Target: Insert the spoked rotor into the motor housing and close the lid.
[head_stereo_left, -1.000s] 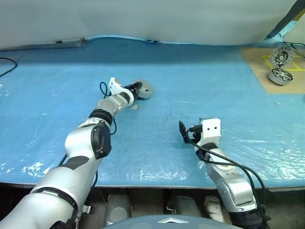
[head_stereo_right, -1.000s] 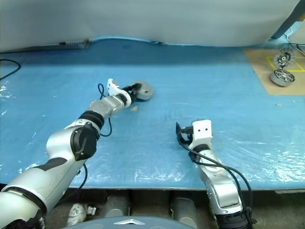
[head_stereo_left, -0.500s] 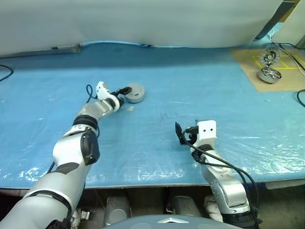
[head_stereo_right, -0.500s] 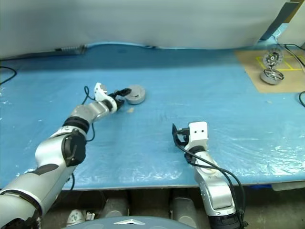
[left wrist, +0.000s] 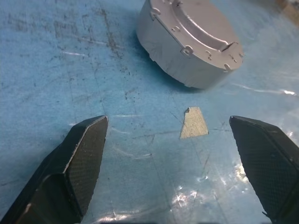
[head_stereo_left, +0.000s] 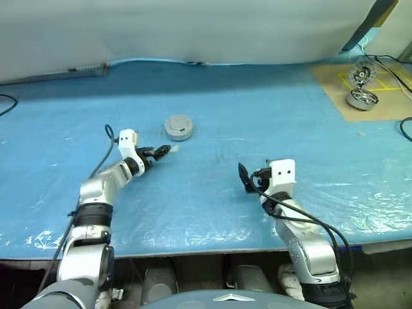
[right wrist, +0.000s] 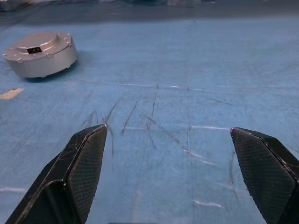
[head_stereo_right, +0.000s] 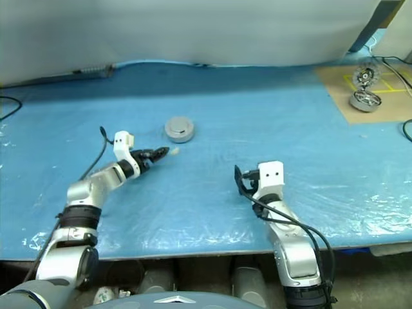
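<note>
head cam: motor housing (head_stereo_left: 179, 127) is sitting closed on the blue table (head_stereo_left: 257, 116), just past the left gripper (head_stereo_left: 162, 152).
left wrist: 2 fingers (left wrist: 79, 158) are gaping wide, gripping nothing.
right wrist: right gripper (right wrist: 170, 172) is hanging wide too, housing well off.

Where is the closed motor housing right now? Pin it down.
In the left eye view the motor housing sits lid-down-shut on the blue table cover, left of centre, just beyond the open left gripper.
</note>
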